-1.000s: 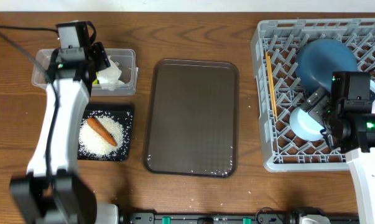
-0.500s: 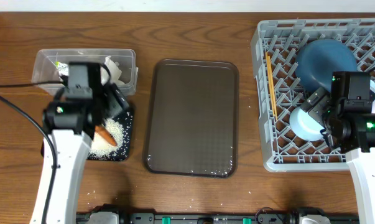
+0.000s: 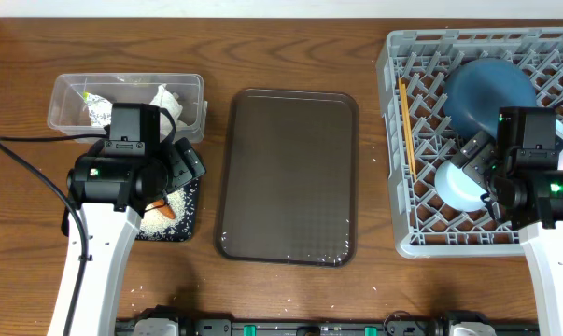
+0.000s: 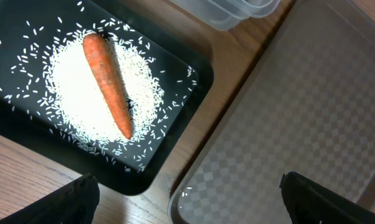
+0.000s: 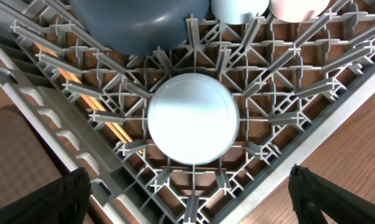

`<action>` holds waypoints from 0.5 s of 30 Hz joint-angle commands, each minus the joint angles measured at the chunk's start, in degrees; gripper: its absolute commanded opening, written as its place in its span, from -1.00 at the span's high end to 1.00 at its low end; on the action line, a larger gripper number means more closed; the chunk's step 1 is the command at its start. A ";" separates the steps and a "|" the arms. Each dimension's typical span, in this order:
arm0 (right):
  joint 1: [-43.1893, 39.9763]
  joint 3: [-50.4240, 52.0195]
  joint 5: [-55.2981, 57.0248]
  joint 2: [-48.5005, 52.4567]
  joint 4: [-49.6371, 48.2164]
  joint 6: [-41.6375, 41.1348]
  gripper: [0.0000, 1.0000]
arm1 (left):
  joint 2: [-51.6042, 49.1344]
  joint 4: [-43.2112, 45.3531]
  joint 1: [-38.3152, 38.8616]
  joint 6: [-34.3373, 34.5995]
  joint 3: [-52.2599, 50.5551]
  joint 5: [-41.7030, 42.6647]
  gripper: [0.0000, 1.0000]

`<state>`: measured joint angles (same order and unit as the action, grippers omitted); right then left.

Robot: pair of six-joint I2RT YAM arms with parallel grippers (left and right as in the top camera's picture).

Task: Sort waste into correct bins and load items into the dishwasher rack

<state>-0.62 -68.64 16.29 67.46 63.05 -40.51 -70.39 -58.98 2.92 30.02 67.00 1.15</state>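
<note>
My left gripper (image 3: 181, 164) (image 4: 190, 205) is open and empty, hovering over the right edge of the black tray (image 3: 178, 227) (image 4: 175, 134). That tray holds the orange carrot (image 4: 107, 84) (image 3: 162, 209) lying on white rice (image 4: 75, 102). The clear tub (image 3: 66, 93) (image 4: 231, 12) behind it holds the white tissue (image 3: 164, 97) and the snack wrapper (image 3: 95, 105). My right gripper (image 3: 474, 159) (image 5: 190, 202) is open above the upturned light blue bowl (image 5: 193, 118) (image 3: 457, 185) in the grey rack (image 3: 402, 238) (image 5: 50, 106). The rack also holds the dark blue bowl (image 3: 491, 91) (image 5: 140, 25), chopsticks (image 3: 407, 121) (image 5: 122, 132), a light blue cup (image 5: 237, 9) and a white cup (image 5: 299, 7).
The large brown serving tray (image 3: 288, 177) (image 4: 299, 118) lies between the bins and the rack, with almost nothing on it. A few loose rice grains (image 3: 136, 291) lie on the brown tray near its front corners. My left arm covers much of the black tray from above.
My left arm has moved from over the clear tub toward the front and now hangs over the black tray. The tissue and wrapper now show in the tub. The right arm is still.
</note>
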 commanded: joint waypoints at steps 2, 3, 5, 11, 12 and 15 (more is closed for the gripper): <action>-0.17 -0.98 0.59 -0.15 0.02 0.52 -0.99 | 0.04 -1.77 0.15 -0.79 -0.13 -0.33 -0.92; -0.17 -0.98 0.59 -0.15 0.00 0.52 -0.98 | 0.04 -2.32 0.15 -1.05 -0.13 -0.35 -0.92; -0.17 -0.98 0.59 -0.15 0.00 0.52 -0.98 | 0.04 -2.56 0.17 -1.03 -0.15 -0.46 -0.92; -0.17 -0.98 0.59 -0.15 0.02 0.52 -0.98 | 1.22 -2.49 0.33 -3.26 -3.34 1.27 -0.92; -0.17 -0.98 0.59 -0.15 0.02 0.52 -0.99 | 2.19 -1.57 0.33 -4.83 -4.94 1.27 -0.92; -0.17 -0.98 0.59 -0.15 0.02 0.52 -0.99 | 7.58 5.03 0.33 -11.41 -13.18 1.29 -0.93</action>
<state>-0.62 -68.64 16.29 67.46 63.00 -40.51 -67.35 -56.75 3.07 25.65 59.55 1.83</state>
